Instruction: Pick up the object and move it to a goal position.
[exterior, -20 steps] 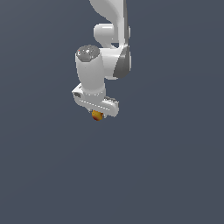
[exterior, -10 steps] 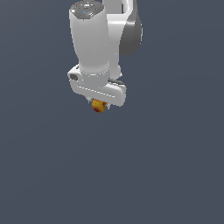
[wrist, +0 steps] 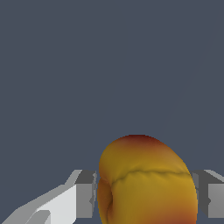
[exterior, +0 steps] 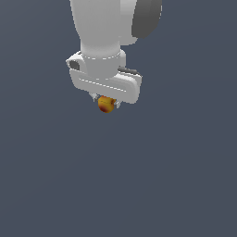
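A small round orange-yellow ball with red patches [exterior: 106, 104] is held between the fingers [exterior: 96, 98] of the white robot gripper [exterior: 107, 102], which are closed against its sides. In the exterior view the ball is seen at 6 o'clock of the white gripper body, hanging in front of a plain dark grey-blue backdrop [exterior: 176, 176]. In the wrist view the ball [wrist: 146, 181] is flanked closely by both grey fingers [wrist: 85, 194].

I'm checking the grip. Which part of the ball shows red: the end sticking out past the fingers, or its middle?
The end sticking out: the ball is red there and orange-yellow between the gripper fingers.
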Motion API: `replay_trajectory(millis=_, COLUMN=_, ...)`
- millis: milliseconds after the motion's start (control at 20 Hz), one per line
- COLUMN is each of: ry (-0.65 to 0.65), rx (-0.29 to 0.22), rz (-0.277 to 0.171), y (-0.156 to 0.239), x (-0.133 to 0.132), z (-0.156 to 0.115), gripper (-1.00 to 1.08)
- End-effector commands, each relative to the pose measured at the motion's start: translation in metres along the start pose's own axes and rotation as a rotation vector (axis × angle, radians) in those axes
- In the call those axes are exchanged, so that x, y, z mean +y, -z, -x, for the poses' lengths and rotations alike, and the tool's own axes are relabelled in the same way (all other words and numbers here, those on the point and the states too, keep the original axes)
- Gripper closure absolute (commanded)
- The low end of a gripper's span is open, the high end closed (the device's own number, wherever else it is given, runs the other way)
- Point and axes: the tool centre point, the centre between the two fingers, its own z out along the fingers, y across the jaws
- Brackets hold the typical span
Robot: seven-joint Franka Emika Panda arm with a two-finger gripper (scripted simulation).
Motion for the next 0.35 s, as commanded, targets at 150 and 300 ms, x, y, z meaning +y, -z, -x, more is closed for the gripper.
replay_trajectory(millis=150, ry=0.000, rx=0.000, rz=0.000, y=0.0125, x=-0.0039, z=-0.0037, gripper=1.08)
replay_trajectory(millis=300, ry=0.000, rx=0.000, rz=-0.001, y=0.0134, x=-0.0043, z=-0.0044, gripper=1.08)
